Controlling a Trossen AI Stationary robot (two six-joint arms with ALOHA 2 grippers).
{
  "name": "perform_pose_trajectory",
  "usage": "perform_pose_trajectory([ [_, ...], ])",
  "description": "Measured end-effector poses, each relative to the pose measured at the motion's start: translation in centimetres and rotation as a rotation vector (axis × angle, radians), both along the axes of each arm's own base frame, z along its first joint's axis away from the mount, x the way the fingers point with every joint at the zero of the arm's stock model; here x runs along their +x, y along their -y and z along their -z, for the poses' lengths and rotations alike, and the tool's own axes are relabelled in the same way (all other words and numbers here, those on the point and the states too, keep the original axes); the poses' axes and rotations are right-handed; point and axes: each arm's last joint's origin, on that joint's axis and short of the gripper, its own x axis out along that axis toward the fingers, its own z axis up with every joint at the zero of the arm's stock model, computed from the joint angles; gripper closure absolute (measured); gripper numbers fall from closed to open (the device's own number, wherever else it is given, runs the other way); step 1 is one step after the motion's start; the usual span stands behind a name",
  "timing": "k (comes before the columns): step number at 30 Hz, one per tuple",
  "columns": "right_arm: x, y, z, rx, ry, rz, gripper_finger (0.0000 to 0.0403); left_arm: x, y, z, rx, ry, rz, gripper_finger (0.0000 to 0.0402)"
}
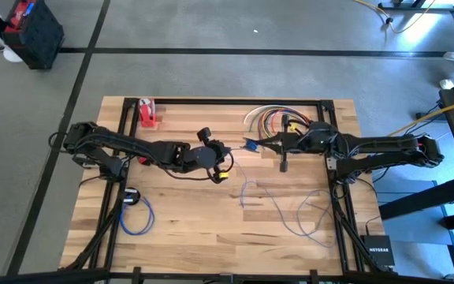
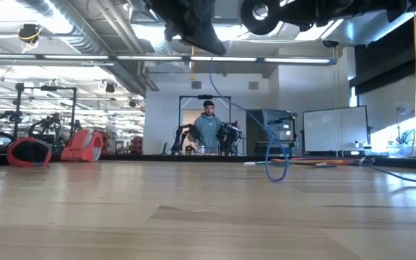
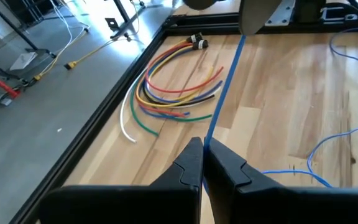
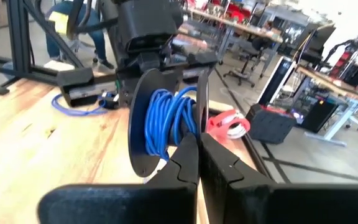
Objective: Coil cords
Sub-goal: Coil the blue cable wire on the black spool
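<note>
cord (image 3: 224,93): blue | spool (image 4: 143,127): black | loose cords (image 3: 173,93): red, yellow, green, white (bundled)

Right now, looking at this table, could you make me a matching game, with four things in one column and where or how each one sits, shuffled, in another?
Things:
1. bundle of red, yellow, orange and green cords
2. black round spool
3. small red plastic object
4. small loose coil of blue cord

Places or states:
A. wound with blue cord
B. in a table corner on the left arm's side
C. fanned in arcs near the right arm
D. flat on the wood near the left arm's base

Pairs: 1-C, 2-A, 3-B, 4-D
</note>
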Motion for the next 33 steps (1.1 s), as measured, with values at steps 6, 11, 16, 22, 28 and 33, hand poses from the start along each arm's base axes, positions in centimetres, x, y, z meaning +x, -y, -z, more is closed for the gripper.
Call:
perform_pose_trajectory([
  [6, 0.0, 0.0, -0.2, 0.001, -0.034, -0.001, 0.0398, -0.1, 0.6, 0.0, 0.009, -0.009, 0.019, 0.0400],
  [11, -0.5, -0.1, -0.5, 0.001, -0.024, -0.021, 0.0398, -0.2, 0.7, 0.0, 0.010, -0.017, 0.019, 0.0400],
  [16, -1.9, -0.3, -1.0, 0.002, -0.030, -0.036, 0.0398, -0.3, 0.7, 0.2, 0.005, -0.037, 0.018, 0.0400],
  [22, -3.7, -0.4, -1.7, 0.000, -0.016, -0.039, 0.0398, -0.3, 0.6, 0.2, 0.006, -0.039, 0.018, 0.0400],
  [28, -5.0, -0.6, -1.9, 0.002, -0.023, -0.043, 0.0398, -0.4, 0.9, 0.3, 0.008, -0.046, 0.025, 0.0400],
  [33, -5.6, -0.7, -2.1, 0.001, -0.014, -0.051, 0.0398, -0.4, 1.1, 0.4, 0.014, -0.054, 0.032, 0.0400],
])
